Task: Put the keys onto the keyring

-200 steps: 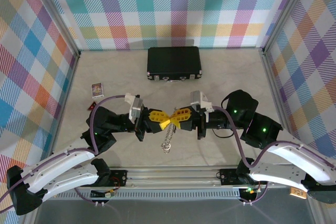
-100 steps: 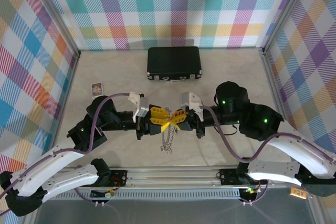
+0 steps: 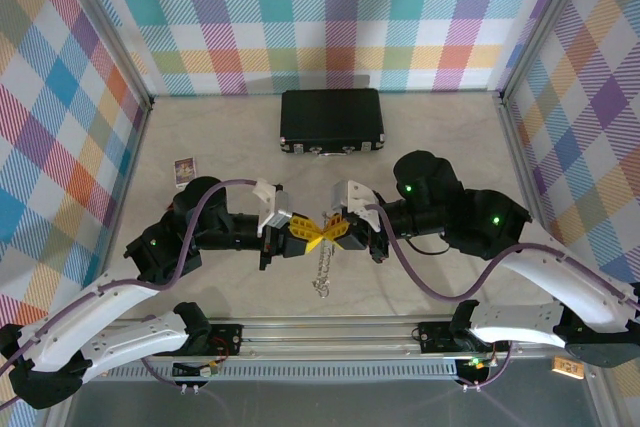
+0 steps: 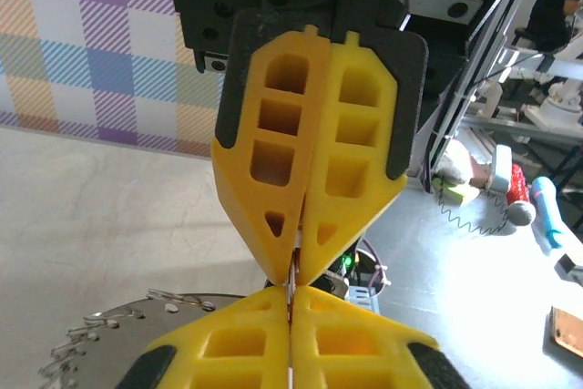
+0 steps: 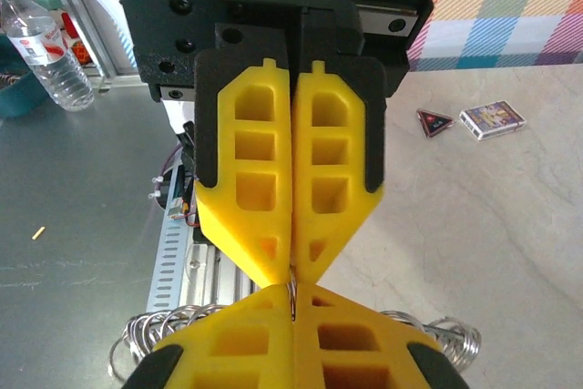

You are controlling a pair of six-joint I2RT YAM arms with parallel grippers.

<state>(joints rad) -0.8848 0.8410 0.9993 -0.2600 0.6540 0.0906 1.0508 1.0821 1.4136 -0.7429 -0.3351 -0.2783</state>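
Mid-table, left claw (image 3: 309, 238) and right claw (image 3: 330, 234) hold keyring (image 3: 321, 269).

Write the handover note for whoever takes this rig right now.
Left gripper: shut, tip to tip with the right one over the middle of the table.
Right gripper: shut.
Thin metal piece: pinched in the seam where both pairs of tips meet. It is too small to tell whether it is the keyring or a key's edge.
Keyring: a metal disc with small rings round its rim, hanging below the meeting point.
Done: the keyring is held up between the arms.
Left: threading cannot be confirmed, so inspect the pinch before opening either gripper.
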